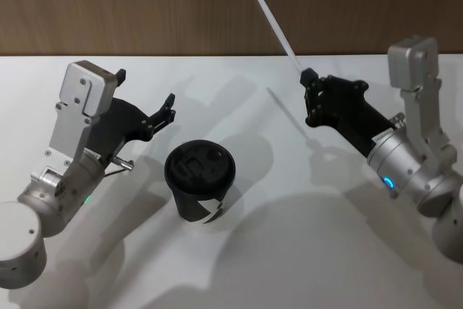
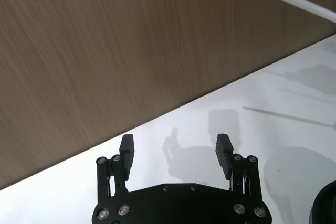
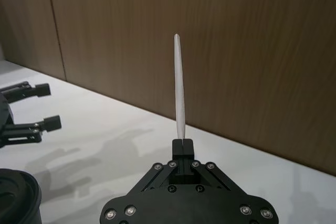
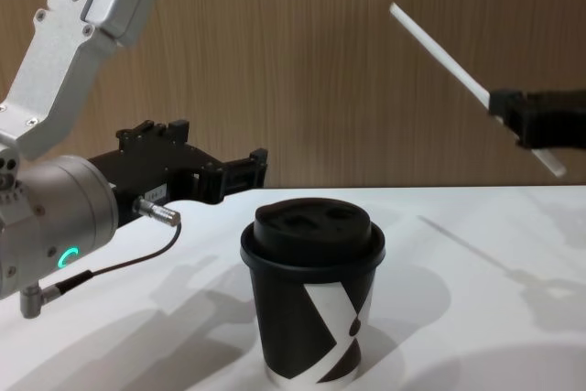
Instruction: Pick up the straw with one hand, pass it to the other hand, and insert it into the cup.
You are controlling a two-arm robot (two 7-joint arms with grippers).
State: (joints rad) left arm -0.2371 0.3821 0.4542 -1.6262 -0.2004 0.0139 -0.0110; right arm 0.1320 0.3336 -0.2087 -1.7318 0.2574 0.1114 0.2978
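— Right pincer (image 1: 305, 76): what state is it in?
— Clenched on the straw (image 1: 275, 27), gripping it close to its lower end; it sits at the right of the head frame, raised off the worktop (image 1: 311, 251).
— How does the straw lie?
— Tilted; from the fingers it slants up toward the upper middle of the head frame, across the wooden wall (image 1: 181, 5); in the chest view a short stub pokes out below the grip, at the right edge of the frame; the straw is held in the air, clear of the worktop, and its thin shadow falls on the white surface.
— And the cup (image 1: 199, 179)?
— Upright on the worktop, low in the centre of the head frame, between the two arms; its black domed lid is on; the white X mark faces the chest camera; it is well apart from the straw.
— Left pincer (image 1: 147, 86)?
— Released; its fingers are spread wide and empty; it is at the left of the head frame, near the cup and to the upper left of it, pointing toward the right side; in the chest view its fingertips are a little higher than the lid.
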